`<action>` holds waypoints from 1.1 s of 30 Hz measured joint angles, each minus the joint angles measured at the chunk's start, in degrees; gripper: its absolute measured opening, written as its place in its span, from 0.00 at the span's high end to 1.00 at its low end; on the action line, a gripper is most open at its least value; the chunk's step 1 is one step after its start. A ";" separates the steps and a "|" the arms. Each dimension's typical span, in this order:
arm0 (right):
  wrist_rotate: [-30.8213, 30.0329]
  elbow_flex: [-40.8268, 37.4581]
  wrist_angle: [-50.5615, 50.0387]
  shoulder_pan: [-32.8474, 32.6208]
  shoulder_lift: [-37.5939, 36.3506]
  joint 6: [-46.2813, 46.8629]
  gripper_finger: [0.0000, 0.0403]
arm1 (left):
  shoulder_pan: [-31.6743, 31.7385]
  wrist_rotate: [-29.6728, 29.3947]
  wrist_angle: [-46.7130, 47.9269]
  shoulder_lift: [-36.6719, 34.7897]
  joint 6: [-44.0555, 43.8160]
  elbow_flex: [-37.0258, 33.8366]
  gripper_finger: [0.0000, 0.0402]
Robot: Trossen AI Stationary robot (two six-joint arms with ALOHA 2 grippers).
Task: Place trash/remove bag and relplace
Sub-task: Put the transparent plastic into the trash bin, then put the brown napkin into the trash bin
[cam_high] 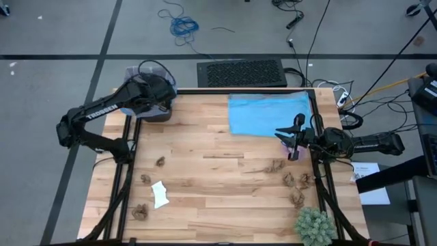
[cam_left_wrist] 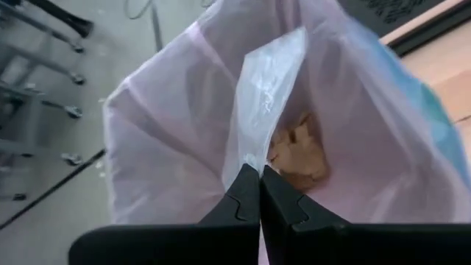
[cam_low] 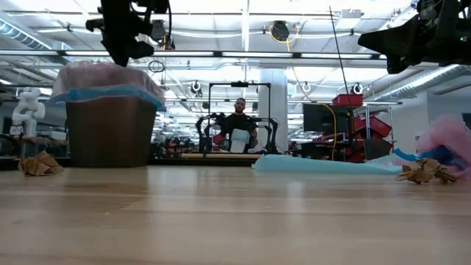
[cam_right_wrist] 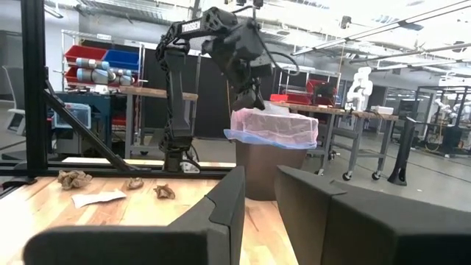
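Note:
The brown bin (cam_low: pixel 110 132) stands at the table's far left corner, lined with the lavender-pink bag (cam_left_wrist: pixel 169 140), whose edge drapes over the rim above a blue band (cam_low: pixel 107 94). Brown paper wads (cam_left_wrist: pixel 298 151) lie inside it. My left gripper (cam_left_wrist: pixel 259 177) hovers over the bin's mouth (cam_high: pixel 156 96), shut on a white scrap. More brown wads (cam_high: pixel 160 162) (cam_high: pixel 297 181) and a white scrap (cam_high: pixel 159 195) lie on the table's near half. My right gripper (cam_right_wrist: pixel 259 195) is open, raised above the table's right side (cam_high: pixel 295 137), touching nothing. My left gripper pinches a separate white scrap between its two shut fingertips, coming from above and pointing down into the bin's mouth. The scrap is separate from the liner, while the bag stays draped in the bin.
A light blue plastic bag (cam_high: pixel 270 113) lies flat on the far right of the table. A small pink bundle (cam_high: pixel 295 153) sits below my right gripper. A green spiky plant (cam_high: pixel 314 225) stands at the near right corner. The table's middle is bare wood (cam_high: pixel 218 143).

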State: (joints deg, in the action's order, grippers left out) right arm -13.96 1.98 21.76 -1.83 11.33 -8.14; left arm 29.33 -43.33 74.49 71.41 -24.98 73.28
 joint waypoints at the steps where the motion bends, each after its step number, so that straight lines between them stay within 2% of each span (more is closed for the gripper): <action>1: 0.00 0.00 0.00 0.00 -0.02 0.00 0.82 | 0.82 1.04 -1.50 -0.32 1.44 -0.21 1.00; 4: 0.00 0.00 0.00 0.00 -0.02 0.00 0.82 | 2.46 2.47 -5.41 -1.02 4.83 -0.29 1.00; 9: 0.00 0.00 0.22 0.00 0.00 -0.02 0.82 | 3.84 3.05 -5.55 -0.93 10.12 -0.27 0.95; 20: 0.00 0.00 0.24 0.00 -0.02 -0.07 0.83 | 4.17 3.04 -4.44 -0.91 12.05 -0.27 0.66; 25: 0.00 0.00 0.23 0.00 -0.01 -0.04 0.83 | 4.15 2.66 -4.51 -0.91 12.51 -0.27 0.57; 33: 0.02 0.00 0.17 0.00 0.00 0.09 0.83 | 3.87 2.60 -4.49 -0.91 14.91 0.01 0.53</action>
State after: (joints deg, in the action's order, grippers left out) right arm -13.93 1.98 21.93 -1.83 11.33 -8.05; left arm 33.20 -40.73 70.00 70.50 -10.07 73.29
